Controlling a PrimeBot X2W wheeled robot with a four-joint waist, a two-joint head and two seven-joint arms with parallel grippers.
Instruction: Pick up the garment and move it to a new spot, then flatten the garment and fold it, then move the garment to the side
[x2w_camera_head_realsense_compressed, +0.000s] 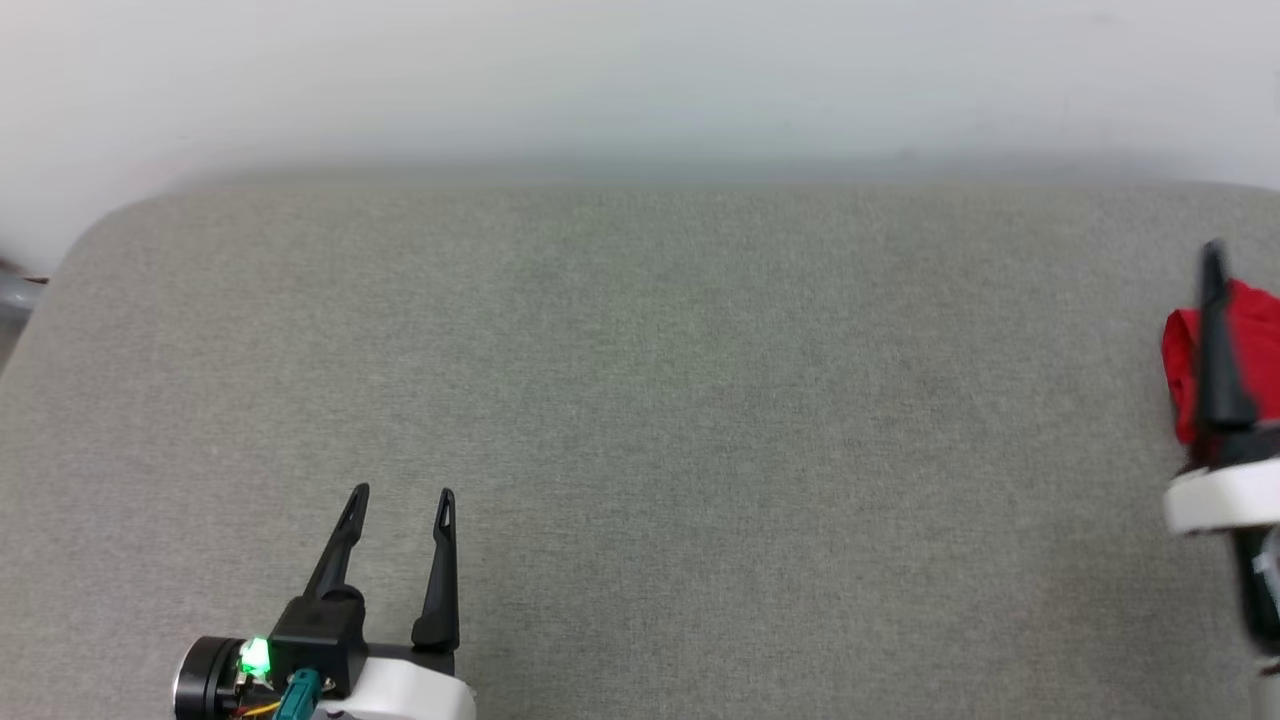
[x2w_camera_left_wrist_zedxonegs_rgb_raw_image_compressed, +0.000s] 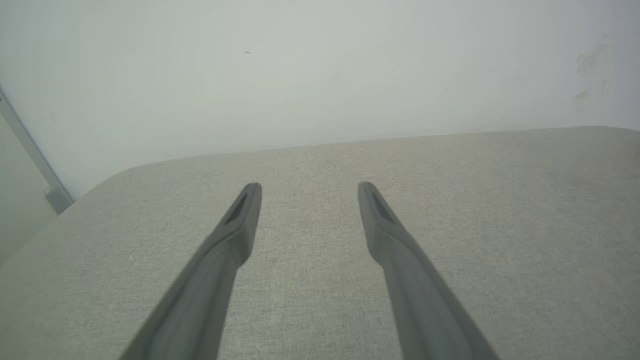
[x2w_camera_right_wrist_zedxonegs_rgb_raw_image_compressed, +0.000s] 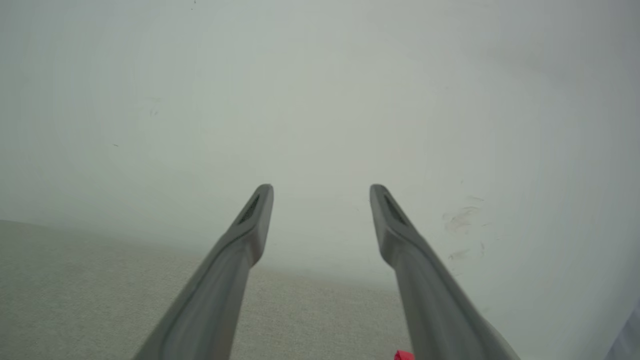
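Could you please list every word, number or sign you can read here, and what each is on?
No readable text in any view.
The garment is a bunched red patch at the head view's right edge; its visible part carries no print.
The grey table and pale wall are unprinted; the wall's faint scuff marks are not writing.
The green light at the head view's bottom edge is a lamp, not a sign.

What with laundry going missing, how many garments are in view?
1. The garment, red and bunched, lies on the grey surface at the head view's right edge, partly behind the right gripper. It runs out of frame, so more could be hidden.
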